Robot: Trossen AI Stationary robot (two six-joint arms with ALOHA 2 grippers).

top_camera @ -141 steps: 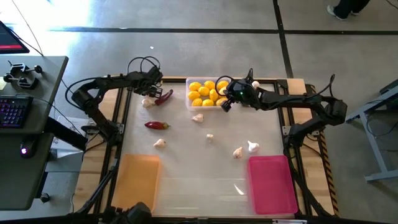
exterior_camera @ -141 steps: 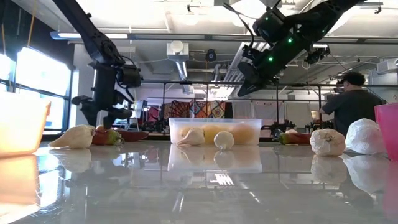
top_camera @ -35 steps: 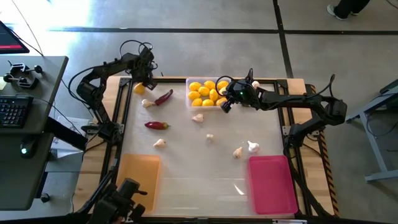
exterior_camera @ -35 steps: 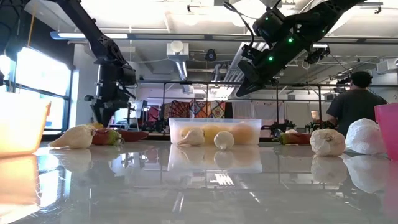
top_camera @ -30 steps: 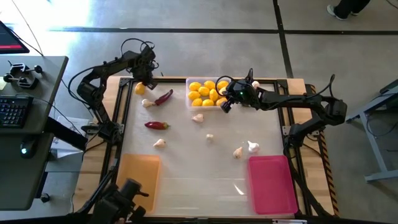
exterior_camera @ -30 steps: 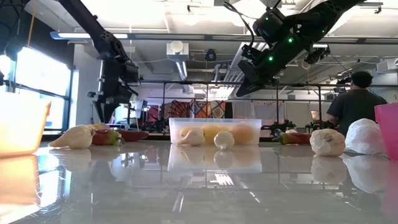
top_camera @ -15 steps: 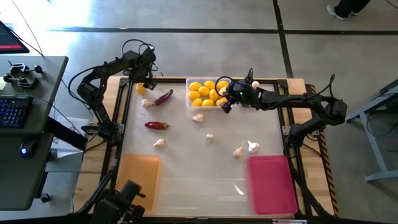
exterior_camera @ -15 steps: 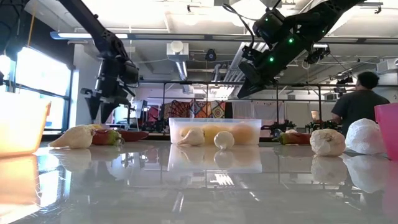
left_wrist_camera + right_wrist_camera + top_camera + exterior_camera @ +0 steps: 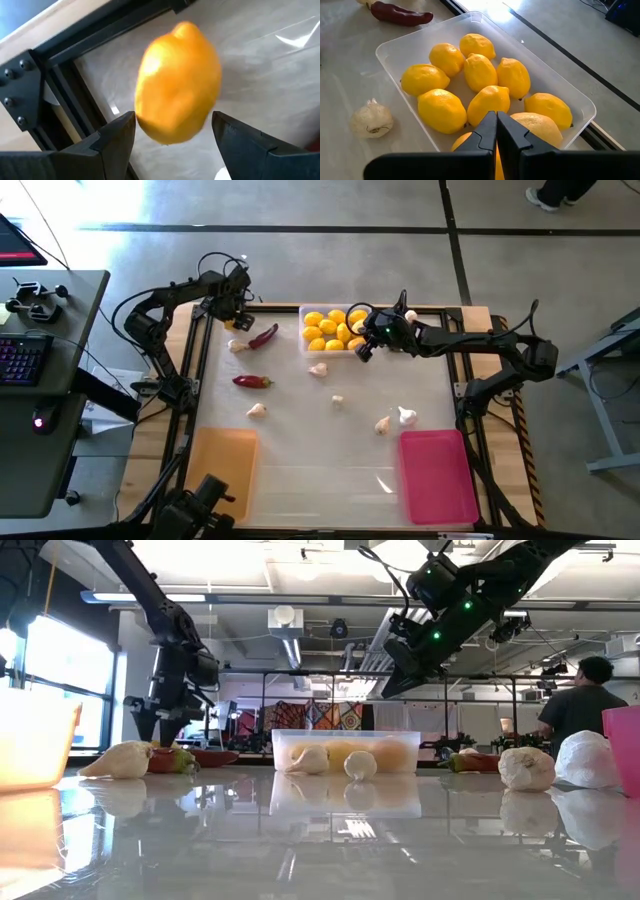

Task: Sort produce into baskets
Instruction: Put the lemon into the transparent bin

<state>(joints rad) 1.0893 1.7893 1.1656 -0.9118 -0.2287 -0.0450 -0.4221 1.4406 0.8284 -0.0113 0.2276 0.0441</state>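
A loose lemon lies on the table at its far left corner. My left gripper points down over it, open, with one finger on each side and not touching; in the high view my left gripper partly hides it. My right gripper is shut and hovers over the clear basket, which holds several lemons. Three red chilies and several garlic bulbs lie on the table. The orange basket and the pink basket sit at the near edge.
The table's black frame rail runs close beside the loose lemon. A garlic bulb and a chili lie just nearer than my left gripper. A person stands in the room beyond the table.
My left gripper has opened slightly, rolled a little about its own line, and sunk toward the lemon at the far left corner, so that its fingers now stand around it. The lemon has not moved.
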